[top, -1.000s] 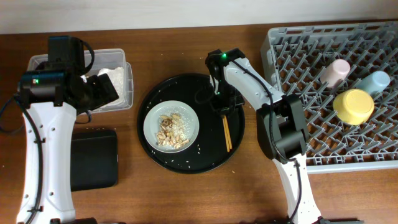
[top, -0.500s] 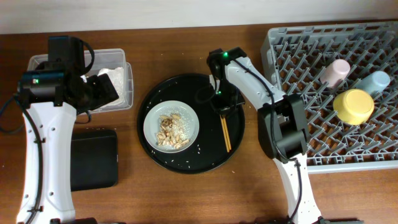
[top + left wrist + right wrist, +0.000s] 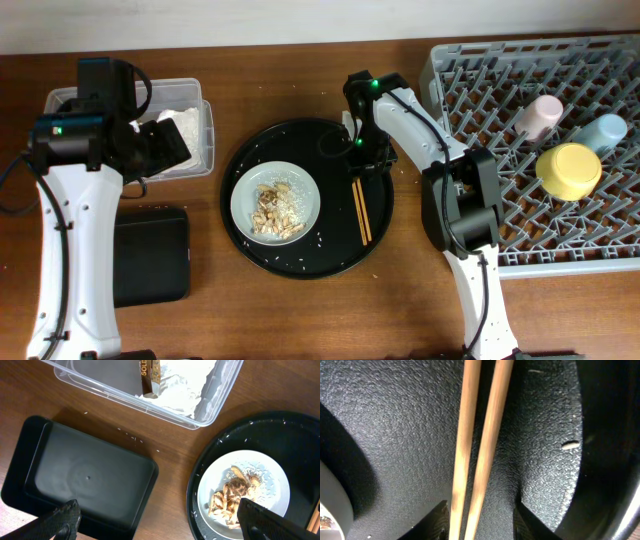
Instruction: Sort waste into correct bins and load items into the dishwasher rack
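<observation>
The wooden chopsticks [image 3: 361, 212] lie on the right side of the large round black tray [image 3: 262, 150]. My right gripper [image 3: 361, 166] is open over their far end. In the right wrist view, its fingers [image 3: 482, 521] straddle both chopsticks [image 3: 479, 435]; the left finger is close against one and the right finger stands apart. The grey-white plate [image 3: 276, 204] holds beige food scraps [image 3: 231, 495]. My left gripper [image 3: 160, 522] is open and empty above the table, between the clear box [image 3: 203, 130] and the black rectangular tray [image 3: 150, 255]. The box holds napkins [image 3: 182, 385] and the gold-brown wrapper [image 3: 149, 375].
The grey dishwasher rack [image 3: 480, 110] fills the right side. It holds the pink cup [image 3: 538, 115], the blue cup [image 3: 605, 131] and the yellow bowl [image 3: 568, 170]. White rice grains are scattered on the round tray.
My right gripper has shifted a little to the right and back, still over the far end of the chopsticks. The chopsticks have shifted slightly left. The left arm has not moved.
</observation>
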Robot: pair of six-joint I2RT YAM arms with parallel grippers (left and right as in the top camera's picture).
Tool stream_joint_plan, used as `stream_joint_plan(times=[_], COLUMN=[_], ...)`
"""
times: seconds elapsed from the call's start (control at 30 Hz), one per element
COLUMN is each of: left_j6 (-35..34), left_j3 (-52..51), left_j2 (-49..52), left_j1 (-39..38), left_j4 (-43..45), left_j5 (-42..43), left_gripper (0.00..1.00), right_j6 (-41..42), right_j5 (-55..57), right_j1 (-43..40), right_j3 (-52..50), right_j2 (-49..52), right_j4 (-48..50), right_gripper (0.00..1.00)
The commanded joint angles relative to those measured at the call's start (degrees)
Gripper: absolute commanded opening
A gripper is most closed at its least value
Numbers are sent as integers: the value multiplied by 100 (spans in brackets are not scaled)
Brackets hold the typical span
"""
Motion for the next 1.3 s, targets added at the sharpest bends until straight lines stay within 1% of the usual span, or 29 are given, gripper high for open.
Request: stream_joint_plan(times=[0.0, 0.03, 0.07, 0.2, 0.23, 0.27, 0.3, 0.33, 0.37, 0.4, 0.5, 0.6, 0.63, 0.67, 0.7, 0.73, 0.77, 0.83, 0.9, 0.97, 1.03, 1.1, 1.13, 1.17, 1.23, 1.27], left_j6=[87, 87, 87, 87, 87, 87, 87, 87, 87, 87, 87, 87, 87, 87, 87, 87, 87, 87, 87, 87, 87, 87, 87, 87, 87, 87], left_j3=[-9, -9, -9, -9, -9, -9, -9, -9, -9, -9, -9, -9, -9, -9, -9, -9, -9, -9, -9, -9, -9, -9, -9, -9, -9, -9], left_j2=[-15, -15, -13, -15, -15, -15, -15, -15, -15, -15, -15, -13, -15, -15, -15, -15, -15, -15, -15, -15, -15, -15, -15, -13, -15, -13], left_j1=[7, 7, 7, 7, 7, 7, 7, 7, 7, 7, 7, 7, 7, 7, 7, 7, 7, 7, 7, 7, 7, 7, 7, 7, 7, 7], left_j4=[-4, -4, -4, -4, -4, -4, -4, -4, -4, -4, -4, -4, -4, -4, -4, -4, -4, -4, -4, -4, -4, -4, -4, -4, -4, -4], left_j5=[-61, -61, -61, -61, -61, -61, -61, -61, -61, -61, -61, -61, -61, -61, -61, -61, -61, -61, -61, -61, -61, -61, -61, -61, -61, -61], left_gripper=[99, 99, 99, 99, 99, 99, 99, 99, 99, 99, 99, 99, 99, 99, 99, 99, 100, 99, 99, 99, 99, 99, 99, 99, 99, 99], right_j6=[-35, -35, -35, -74, -234, -249, -247, -245, -245, -245, -243, -249, -361, -529, -592, -595, -619, -960, -1390, -1604, -2203, -2199, -2194, -2100, -1967, -1954], right_j5=[-2, -101, -170, -258, -431, -490, -546, -595, -595, -595, -592, -551, -249, -251, -256, -256, -278, -269, -273, -330, -549, -551, -553, -557, -645, -815], right_j1=[26, 26, 26, 20, 20, 20, 20, 15, 15, 13, -22, -293, -636, -855, -1158, -1397, -1582, -2253, -2743, -2931, -2951, -2935, -2935, -2935, -2935, -2935], right_j3=[-166, -166, -162, -155, -155, -155, -155, -155, -155, -153, 153, 1307, 2245, 2695, 3102, 3268, 3366, 3447, 3427, 3425, 3244, 3069, 3067, 3067, 3069, 3069], right_j2=[42, 42, 39, 39, 39, 42, 39, 39, 39, 33, 31, 31, 31, 31, -35, -118, -170, -317, -313, -313, -313, -282, -247, -236, -236, -236], right_j4=[39, 22, -13, -76, -76, -76, -118, -160, -238, -264, -514, -1392, -1904, -2179, -2247, -2245, -2245, -2245, -2234, -2232, -2144, -1917, -1917, -1921, -1950, -2017], right_gripper=[32, 30, 26, 24, 24, 22, 15, 13, 6, 4, 4, 4, 4, 4, 4, 4, 4, 4, 4, 4, 4, 5, 24, 56, 78, 87])
